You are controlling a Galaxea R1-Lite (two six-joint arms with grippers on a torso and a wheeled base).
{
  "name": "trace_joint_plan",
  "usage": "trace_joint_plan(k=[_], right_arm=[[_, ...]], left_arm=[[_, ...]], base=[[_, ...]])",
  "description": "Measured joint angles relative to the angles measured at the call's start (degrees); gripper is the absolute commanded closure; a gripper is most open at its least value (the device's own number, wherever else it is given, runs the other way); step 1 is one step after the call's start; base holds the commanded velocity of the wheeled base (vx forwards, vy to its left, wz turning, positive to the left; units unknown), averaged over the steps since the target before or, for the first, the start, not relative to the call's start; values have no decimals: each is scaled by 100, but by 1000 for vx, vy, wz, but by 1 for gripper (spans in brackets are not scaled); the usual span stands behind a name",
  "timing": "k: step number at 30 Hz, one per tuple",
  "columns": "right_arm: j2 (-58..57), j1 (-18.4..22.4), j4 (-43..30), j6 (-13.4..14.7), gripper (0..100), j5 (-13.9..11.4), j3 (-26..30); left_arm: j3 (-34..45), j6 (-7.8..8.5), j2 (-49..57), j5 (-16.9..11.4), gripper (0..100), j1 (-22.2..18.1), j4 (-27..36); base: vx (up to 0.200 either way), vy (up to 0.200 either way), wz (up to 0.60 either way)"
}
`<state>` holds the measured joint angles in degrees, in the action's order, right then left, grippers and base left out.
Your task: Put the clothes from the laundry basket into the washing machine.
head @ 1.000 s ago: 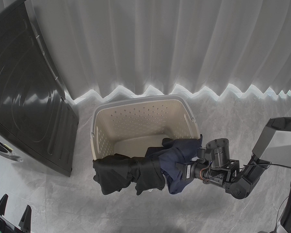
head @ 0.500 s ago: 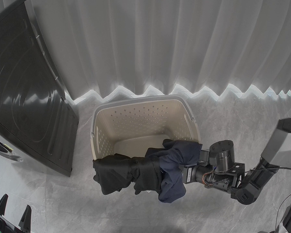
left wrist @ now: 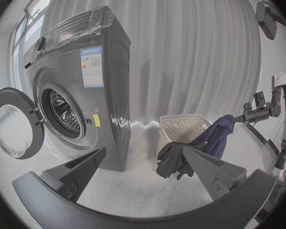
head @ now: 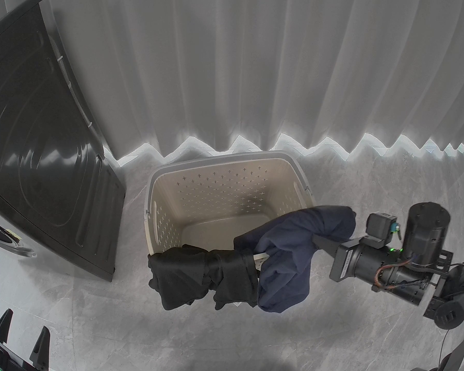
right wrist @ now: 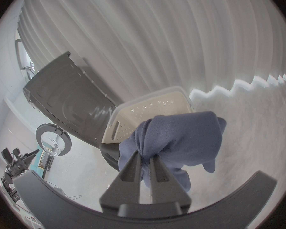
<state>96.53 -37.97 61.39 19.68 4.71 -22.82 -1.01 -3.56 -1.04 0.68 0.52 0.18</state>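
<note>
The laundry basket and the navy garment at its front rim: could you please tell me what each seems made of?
Laundry basket: likely moulded plastic, cream and matte; its rigid walls carry regular cross-shaped cut-outs. Navy garment: soft cloth, matte; it bunches and droops in folds. Whether knit or woven cannot be told.

The floor (head: pixel 376 181) is grey and smooth, with pale streaks. The cream laundry basket (head: pixel 227 184) stands on it, near the white curtain (head: pixel 252 63). The dark washing machine (head: pixel 41 140) stands on it too, beside the basket.
</note>
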Motion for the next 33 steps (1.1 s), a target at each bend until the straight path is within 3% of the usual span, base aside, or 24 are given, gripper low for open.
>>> trace_joint_plan(k=[10, 23, 29, 33], right_arm=[[-1163, -45, 435, -857, 100, -151, 256], [-1588, -74, 411, -908, 100, -156, 391], [-1613, -69, 427, -903, 100, -167, 384], [-1620, -59, 438, -897, 100, -162, 384]], left_arm=[[0, 9, 0, -4, 0, 0, 0], [0, 0, 0, -4, 0, 0, 0], [0, 1, 2, -2, 0, 5, -2], [0, 0, 0, -6, 0, 5, 0]], base=[[-40, 0, 0], [-200, 0, 0], [0, 0, 0], [0, 200, 0]])
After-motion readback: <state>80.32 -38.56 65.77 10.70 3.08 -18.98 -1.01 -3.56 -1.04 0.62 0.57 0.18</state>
